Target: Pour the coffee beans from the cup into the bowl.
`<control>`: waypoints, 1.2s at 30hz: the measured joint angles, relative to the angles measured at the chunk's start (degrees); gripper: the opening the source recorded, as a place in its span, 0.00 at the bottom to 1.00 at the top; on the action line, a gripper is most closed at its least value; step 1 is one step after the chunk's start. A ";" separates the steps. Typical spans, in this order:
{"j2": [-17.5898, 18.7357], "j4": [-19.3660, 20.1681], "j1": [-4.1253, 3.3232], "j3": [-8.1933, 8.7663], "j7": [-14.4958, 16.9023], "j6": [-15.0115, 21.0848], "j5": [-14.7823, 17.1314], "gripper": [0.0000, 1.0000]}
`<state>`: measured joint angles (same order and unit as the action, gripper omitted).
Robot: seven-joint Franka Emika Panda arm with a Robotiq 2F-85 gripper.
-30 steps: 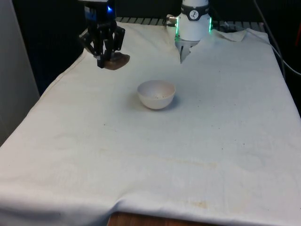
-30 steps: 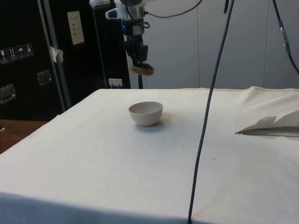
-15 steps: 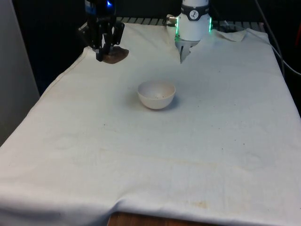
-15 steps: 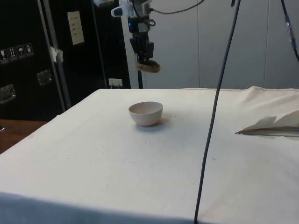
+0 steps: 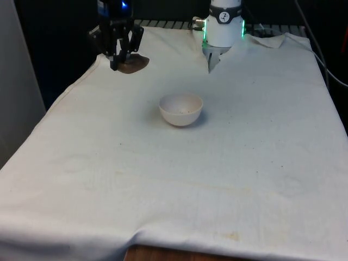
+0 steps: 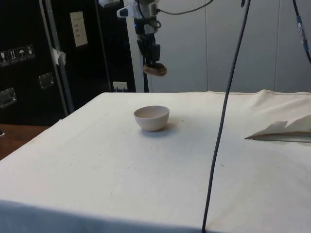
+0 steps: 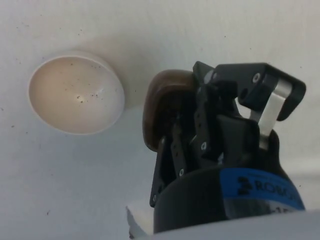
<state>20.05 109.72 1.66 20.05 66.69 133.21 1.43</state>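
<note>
A small brown cup point(image 5: 132, 64) hangs in the air, with my black gripper point(image 5: 118, 61) shut on its rim. It is over the far part of the table, towards the front view's left. In the side view the cup point(image 6: 155, 70) sits high above the cloth, behind the bowl. The pale bowl point(image 5: 181, 109) rests on the white cloth near the table's middle, apart from the cup. In the wrist view the bowl point(image 7: 76, 92) holds a few dark specks, and the cup point(image 7: 162, 107) lies beside it between my fingers point(image 7: 200, 120).
The white cloth point(image 5: 179, 179) covers the whole table. The robot's white base point(image 5: 223, 27) stands at the far end. A dark cable point(image 6: 224, 111) hangs across the side view. A fold of the cloth point(image 6: 284, 131) rises at the side view's right.
My gripper with the cup has barely moved. The bowl has stayed put.
</note>
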 measured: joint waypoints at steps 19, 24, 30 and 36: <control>-2.12 3.27 -0.06 0.29 -4.47 0.11 0.00 0.04; -2.86 4.47 -0.06 0.23 -5.96 0.11 0.00 0.04; -2.92 5.27 -0.06 0.23 -7.96 0.29 0.11 0.04; -2.64 5.67 -0.06 0.23 -10.31 0.86 0.17 0.04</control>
<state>17.42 115.39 1.60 20.28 56.38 134.07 1.60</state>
